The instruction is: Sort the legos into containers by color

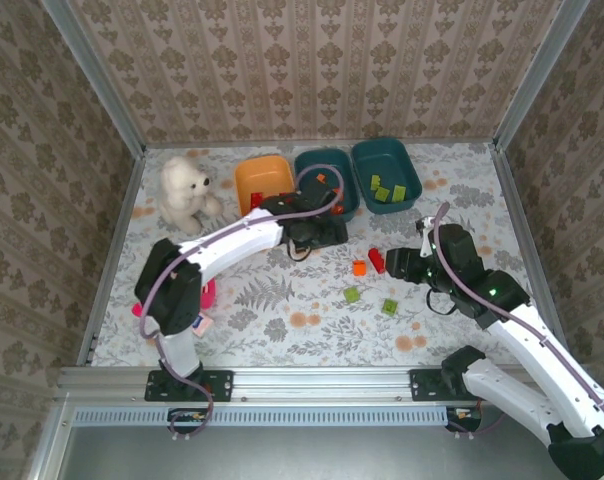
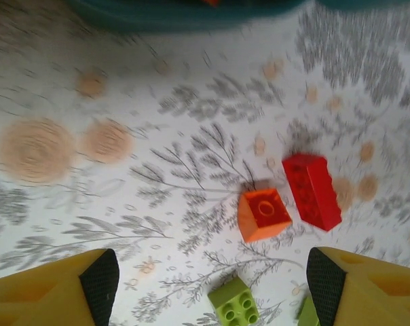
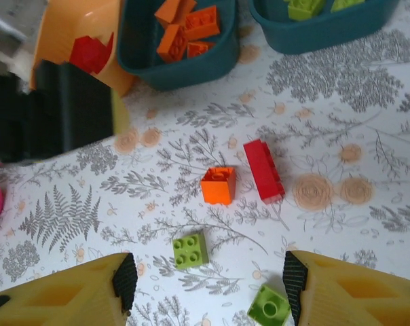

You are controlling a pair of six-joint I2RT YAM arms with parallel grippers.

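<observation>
Lining the bench's point(image 1: 282, 330) far edge, three containers point(image 1: 387, 160) hold sorted legos point(image 1: 382, 192); four lie loose nearer. Both hands gape empty: the left hand point(image 2: 212, 282) by the tubs, the right hand point(image 3: 210, 278) nearer the red brick point(image 3: 263, 170), whose long axis points away from it.

Left arm point(image 1: 232, 245), centre-left of the overhead frame: white shell links, chunky black joints, and a grey-purple cable point(image 1: 214, 238) trailing along its length. Right arm point(image 1: 527, 335), lower right: matching white-and-black build with a thin cable of its own, and a tiny green light point(image 1: 493, 292) on a black joint. Black base plates point(image 1: 187, 383) sit at the bottom rail. Up close, the left gripper point(image 2: 212, 282) and right gripper point(image 3: 208, 282) have yellow moulded fingers point(image 2: 35, 299) with black pads point(image 3: 125, 277) on the inner faces.
</observation>
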